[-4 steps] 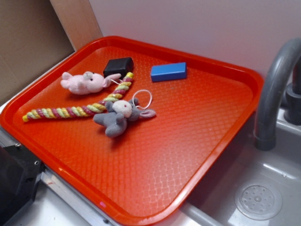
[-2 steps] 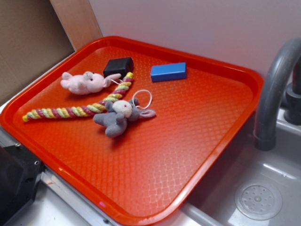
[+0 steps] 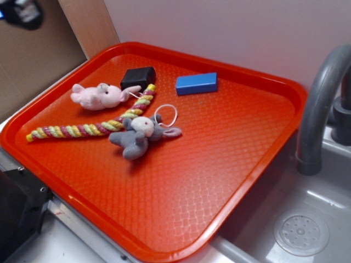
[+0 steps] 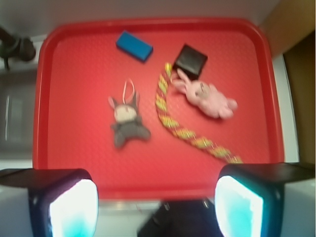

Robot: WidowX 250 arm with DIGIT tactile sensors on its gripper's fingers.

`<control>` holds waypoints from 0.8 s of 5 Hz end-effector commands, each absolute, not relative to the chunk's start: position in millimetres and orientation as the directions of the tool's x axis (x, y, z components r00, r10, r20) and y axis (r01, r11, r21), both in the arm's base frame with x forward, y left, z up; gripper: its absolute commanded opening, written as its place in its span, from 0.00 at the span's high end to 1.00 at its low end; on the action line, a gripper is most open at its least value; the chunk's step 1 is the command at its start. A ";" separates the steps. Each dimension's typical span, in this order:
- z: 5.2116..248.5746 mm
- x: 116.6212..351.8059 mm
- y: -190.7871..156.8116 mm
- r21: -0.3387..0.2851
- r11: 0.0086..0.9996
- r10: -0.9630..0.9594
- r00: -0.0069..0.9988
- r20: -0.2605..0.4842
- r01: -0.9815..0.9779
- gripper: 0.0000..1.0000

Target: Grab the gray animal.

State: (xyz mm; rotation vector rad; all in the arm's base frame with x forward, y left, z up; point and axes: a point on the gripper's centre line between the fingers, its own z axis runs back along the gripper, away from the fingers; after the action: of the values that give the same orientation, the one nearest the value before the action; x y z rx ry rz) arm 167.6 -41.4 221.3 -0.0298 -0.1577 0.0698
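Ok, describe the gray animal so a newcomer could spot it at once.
Find the orange tray beside the sink. Near its middle, just beside the twisted rope, lies the gray animal. Unlike the pink plush nearby, it is gray with a white face and string loop.

Fuzzy plush gray animal [image 3: 138, 136] on a glossy, textured plastic tray [image 3: 230, 159].

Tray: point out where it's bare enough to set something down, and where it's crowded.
The red tray is bare over its near half, from the gray animal to the front rim, and along the side by the faucet. The crowded part is the far left: pink animal, braided rope, black block and blue block.
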 end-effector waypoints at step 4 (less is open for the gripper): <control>44.2 206.6 -83.2 0.124 0.974 -0.182 0.981 -0.067 0.189 0.00</control>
State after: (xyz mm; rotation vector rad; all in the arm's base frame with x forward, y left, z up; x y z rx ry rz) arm 209.2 -84.1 41.1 0.1387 0.0767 -0.1900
